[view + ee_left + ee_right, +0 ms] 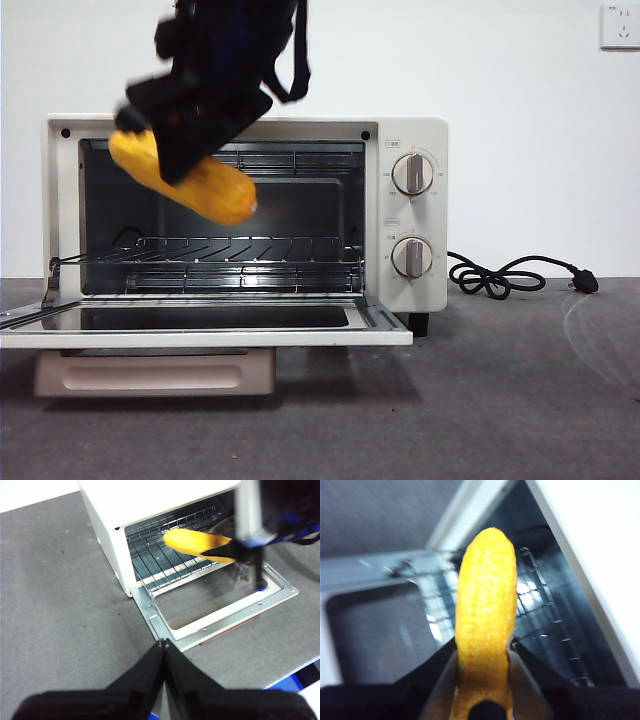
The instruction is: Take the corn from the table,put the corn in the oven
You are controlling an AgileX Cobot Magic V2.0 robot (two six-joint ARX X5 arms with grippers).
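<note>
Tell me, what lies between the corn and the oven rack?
Nothing: in the front view the corn, held by the right hand, hangs above the rack with only air below.

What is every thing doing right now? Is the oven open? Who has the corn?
oven: door open, folded down flat.
wire rack: inside the oven, bare.
corn: tilted, held in the air at the oven's mouth, above the rack.
right hand: shut on the corn.
left hand: shut, holding nothing, back from the oven.
cord: unplugged, lying on the table.
</note>
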